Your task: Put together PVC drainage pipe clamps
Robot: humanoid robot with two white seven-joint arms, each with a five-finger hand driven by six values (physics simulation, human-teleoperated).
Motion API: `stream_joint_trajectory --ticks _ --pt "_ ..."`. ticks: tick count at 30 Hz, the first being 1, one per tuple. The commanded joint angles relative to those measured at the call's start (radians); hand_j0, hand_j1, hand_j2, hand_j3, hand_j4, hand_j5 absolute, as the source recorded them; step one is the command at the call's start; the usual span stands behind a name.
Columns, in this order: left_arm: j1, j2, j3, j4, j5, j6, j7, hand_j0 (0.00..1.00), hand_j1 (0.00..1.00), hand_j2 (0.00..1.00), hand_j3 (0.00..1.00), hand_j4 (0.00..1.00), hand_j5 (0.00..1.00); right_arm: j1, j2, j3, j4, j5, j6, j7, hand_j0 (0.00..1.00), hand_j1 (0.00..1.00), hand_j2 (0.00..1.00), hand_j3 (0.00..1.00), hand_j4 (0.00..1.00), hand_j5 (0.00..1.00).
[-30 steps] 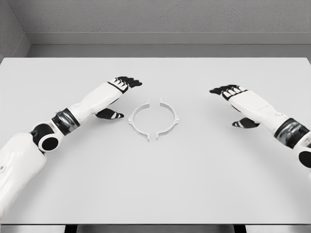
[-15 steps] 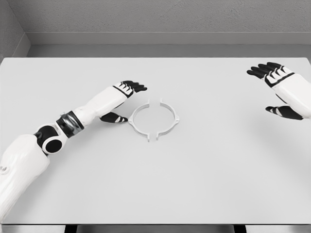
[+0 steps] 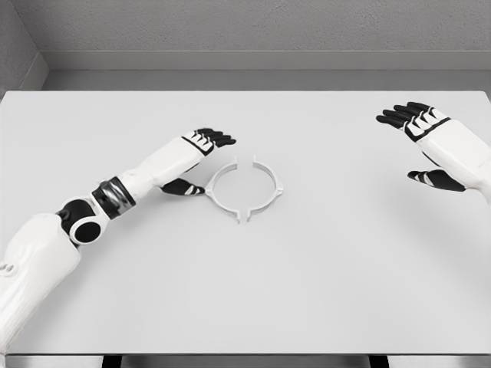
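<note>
Two white half-ring clamp pieces lie on the white table [image 3: 245,291], facing each other as a near circle. The left clamp half [image 3: 222,192] and the right clamp half [image 3: 268,188] are separated by small gaps at the far and near ends. My left hand [image 3: 196,161] hovers just left of the left half, fingers spread, its black thumb close to the ring's outer edge; whether it touches I cannot tell. My right hand [image 3: 422,146] is far off at the right side of the table, open and holding nothing.
A grey wall [image 3: 245,31] rises behind the table's far edge. The table's near edge [image 3: 245,354] runs along the bottom of the picture.
The right hand swung away from the clamp to the far right, then drifted slightly back leftward. The left hand crept toward the left clamp half. The left clamp half shifted slightly right; the right half kept its place.
</note>
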Motion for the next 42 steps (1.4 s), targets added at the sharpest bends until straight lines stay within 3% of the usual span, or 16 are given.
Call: stream_joint_trajectory --ticks 1,12,28,36,42 --pt "0.0 -0.001 0.001 -0.002 0.008 0.0 0.001 1.0 1.0 1.0 1.0 1.0 1.0 0.0 -0.001 0.0 0.0 -0.007 0.002 -0.001 1.0 1.0 1.0 1.0 1.0 1.0" --pt "0.023 -0.004 0.002 -0.05 0.006 0.0 0.001 1.0 1.0 1.0 1.0 1.0 1.0 0.0 -0.001 0.0 -0.001 -0.007 0.002 -0.001 1.0 1.0 1.0 1.0 1.0 1.0" --pt "0.025 -0.001 0.035 -0.056 0.017 0.0 0.001 1.0 1.0 1.0 1.0 1.0 1.0 0.0 -0.001 0.0 -0.003 -0.007 0.002 -0.001 1.0 1.0 1.0 1.0 1.0 1.0" --pt "0.058 0.023 0.035 -0.116 0.024 0.0 0.001 1.0 1.0 1.0 1.0 1.0 1.0 0.0 -0.001 0.002 -0.004 -0.007 0.002 -0.001 1.0 1.0 1.0 1.0 1.0 1.0" --pt "0.061 0.02 0.033 -0.102 0.015 0.0 0.001 1.0 1.0 1.0 1.0 1.0 1.0 0.0 -0.001 0.002 -0.006 -0.007 0.002 -0.001 1.0 1.0 1.0 1.0 1.0 1.0"
